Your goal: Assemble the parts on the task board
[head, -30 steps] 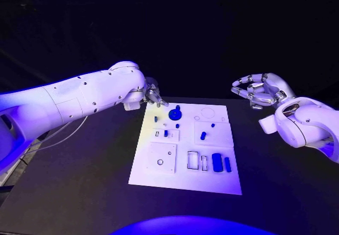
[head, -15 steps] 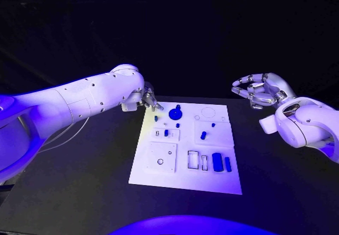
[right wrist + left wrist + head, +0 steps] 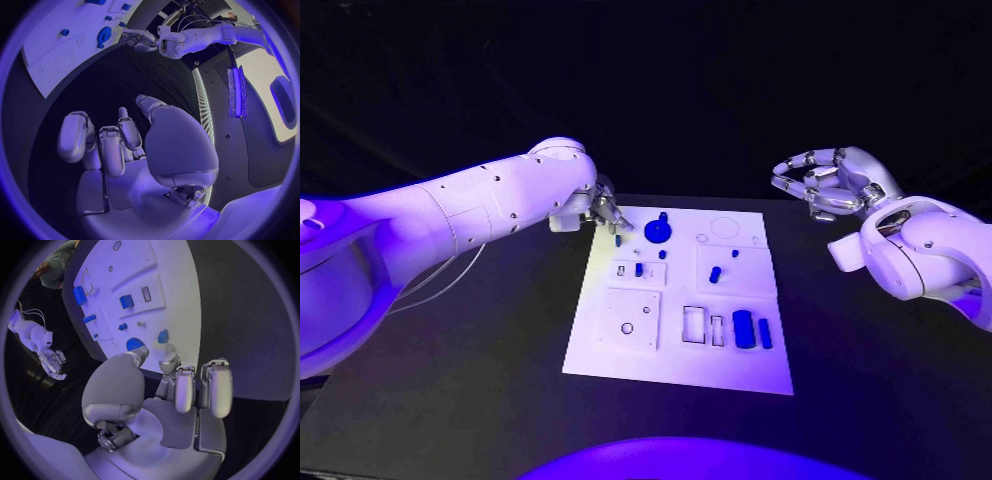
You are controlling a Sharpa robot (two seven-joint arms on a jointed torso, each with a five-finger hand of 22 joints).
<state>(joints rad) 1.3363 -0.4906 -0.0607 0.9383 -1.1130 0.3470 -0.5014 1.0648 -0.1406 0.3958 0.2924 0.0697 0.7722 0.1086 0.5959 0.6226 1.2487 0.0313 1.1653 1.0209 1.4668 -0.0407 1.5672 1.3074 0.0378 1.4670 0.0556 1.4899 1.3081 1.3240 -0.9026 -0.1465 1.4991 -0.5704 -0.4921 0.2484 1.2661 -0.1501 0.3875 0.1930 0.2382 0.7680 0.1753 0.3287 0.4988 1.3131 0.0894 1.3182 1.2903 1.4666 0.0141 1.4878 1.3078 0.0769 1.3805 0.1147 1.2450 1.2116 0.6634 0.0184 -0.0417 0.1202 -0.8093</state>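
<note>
The left hand (image 3: 604,207) is hovering at the board's (image 3: 625,365) far left corner, fingers (image 3: 185,390) curled, empty. The right hand (image 3: 828,185) is hanging off the counter's (image 3: 473,360) far right, fingers loosely curled, empty.

table (image 3: 473,380): black | cable (image 3: 437,280): white, table's left edge

The task board (image 3: 678,345) looks like smooth matt white plastic with shallow moulded recesses. The parts, among them a round disc (image 3: 658,234) and a capsule-shaped piece (image 3: 743,331), look like smooth blue plastic with a slight sheen. The table (image 3: 473,380) is black and matt, without glare. The left hand (image 3: 181,390) and right hand (image 3: 119,145) have smooth, satin silver fingers; the arm shells are glossy white plastic.
</note>
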